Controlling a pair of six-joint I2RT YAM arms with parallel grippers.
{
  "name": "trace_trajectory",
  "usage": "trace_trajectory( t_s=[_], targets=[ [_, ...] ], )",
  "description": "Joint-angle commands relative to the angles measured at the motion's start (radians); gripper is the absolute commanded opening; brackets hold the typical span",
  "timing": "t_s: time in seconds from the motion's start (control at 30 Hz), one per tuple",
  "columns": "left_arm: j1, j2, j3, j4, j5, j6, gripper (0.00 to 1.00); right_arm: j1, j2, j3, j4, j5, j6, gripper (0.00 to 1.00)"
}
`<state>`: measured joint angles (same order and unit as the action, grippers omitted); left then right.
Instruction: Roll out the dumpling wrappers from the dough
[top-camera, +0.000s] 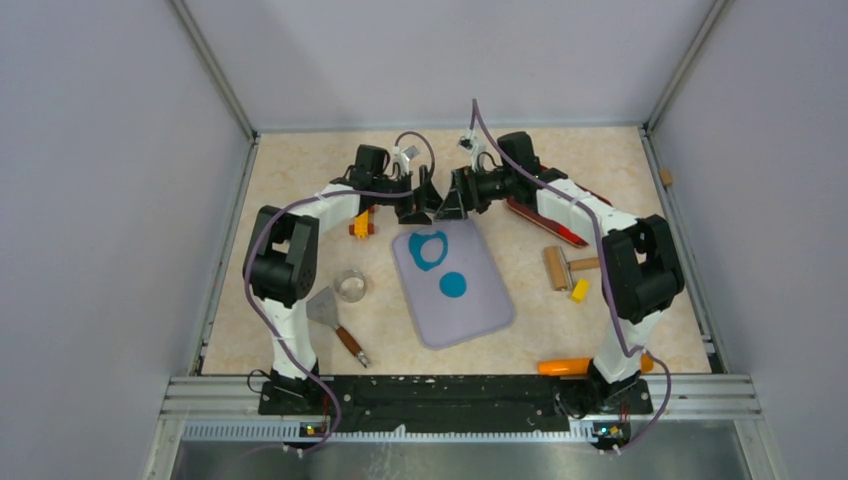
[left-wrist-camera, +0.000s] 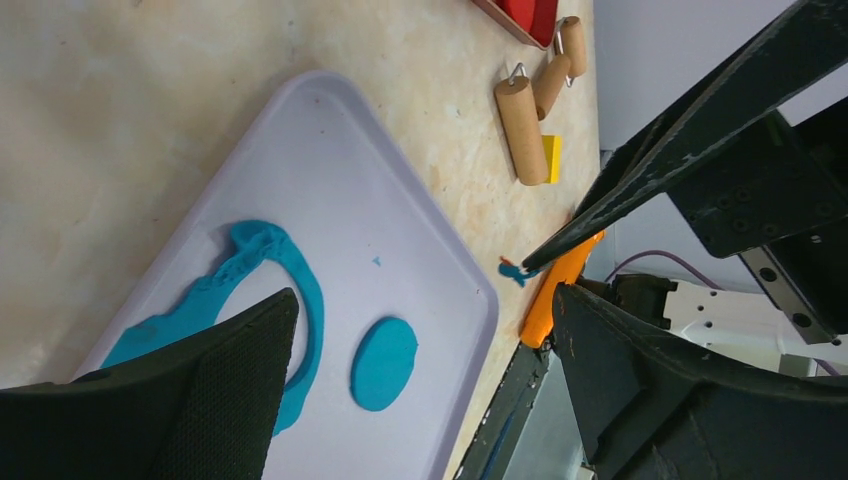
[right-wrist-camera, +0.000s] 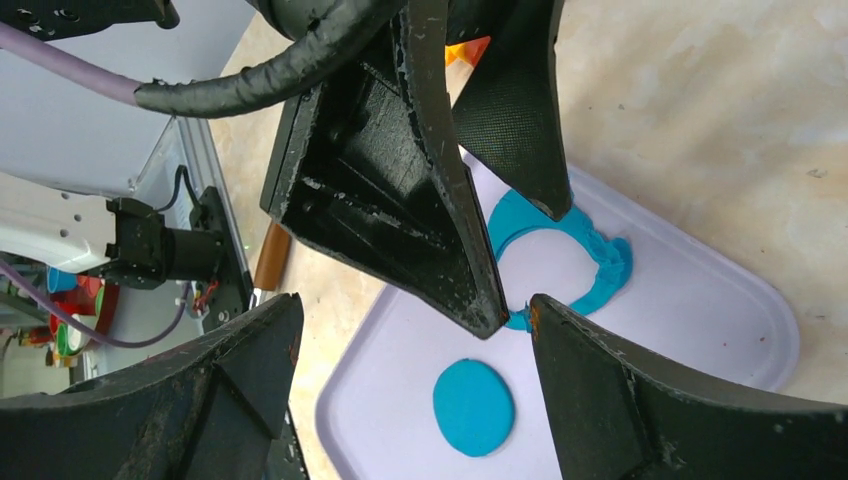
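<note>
The dough (top-camera: 428, 250) is a flattened teal patch with a round hole cut out, lying at the far end of the lavender mat (top-camera: 480, 315). One round teal wrapper (top-camera: 453, 285) lies on the mat just nearer than it. My left gripper (top-camera: 418, 208) and right gripper (top-camera: 450, 205) hover tip to tip over the mat's far edge, both open and empty. The left wrist view shows the dough (left-wrist-camera: 300, 290), the wrapper (left-wrist-camera: 383, 362) and a teal scrap (left-wrist-camera: 513, 270) stuck to the right arm's fingertip. The right wrist view shows the dough (right-wrist-camera: 600, 265), the wrapper (right-wrist-camera: 474, 407) and the same scrap (right-wrist-camera: 517, 318).
A tan wooden roller (top-camera: 565, 267) and a yellow block (top-camera: 579, 290) lie right of the mat, with a red tool (top-camera: 545, 220) behind them. An orange tool (top-camera: 565, 366) lies at the near right. A clear round cutter (top-camera: 349, 285) and a scraper (top-camera: 335, 320) lie left of the mat.
</note>
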<state>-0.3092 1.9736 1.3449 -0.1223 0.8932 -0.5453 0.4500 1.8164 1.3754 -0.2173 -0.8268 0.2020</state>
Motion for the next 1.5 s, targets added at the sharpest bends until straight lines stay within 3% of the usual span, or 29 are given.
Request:
trace_trajectory(
  t_s=[0.0, 0.2, 0.4, 0.7, 1.27, 1.47],
  targets=[
    [-0.011, 0.009, 0.056, 0.059, 0.027, -0.024, 0.99, 0.02, 0.009, 0.023, 0.064, -0.024, 0.033, 0.84],
    [-0.011, 0.019, 0.062, 0.051, 0.017, -0.032, 0.99, 0.024, 0.018, 0.025, 0.077, -0.03, 0.052, 0.85],
    [-0.014, 0.036, 0.08, -0.057, -0.119, 0.019, 0.99, 0.025, 0.02, 0.024, 0.138, -0.069, 0.11, 0.84],
    [0.004, 0.038, 0.027, -0.12, -0.244, 0.011, 0.99, 0.024, 0.0, 0.036, 0.079, -0.045, 0.059, 0.84],
    [0.009, -0.081, -0.041, -0.113, -0.119, 0.182, 0.99, 0.005, -0.051, 0.007, -0.02, 0.017, -0.078, 0.83],
    [0.002, -0.123, -0.063, -0.185, -0.118, 0.333, 0.99, 0.0, -0.073, -0.022, -0.017, 0.021, -0.087, 0.8]
  ],
)
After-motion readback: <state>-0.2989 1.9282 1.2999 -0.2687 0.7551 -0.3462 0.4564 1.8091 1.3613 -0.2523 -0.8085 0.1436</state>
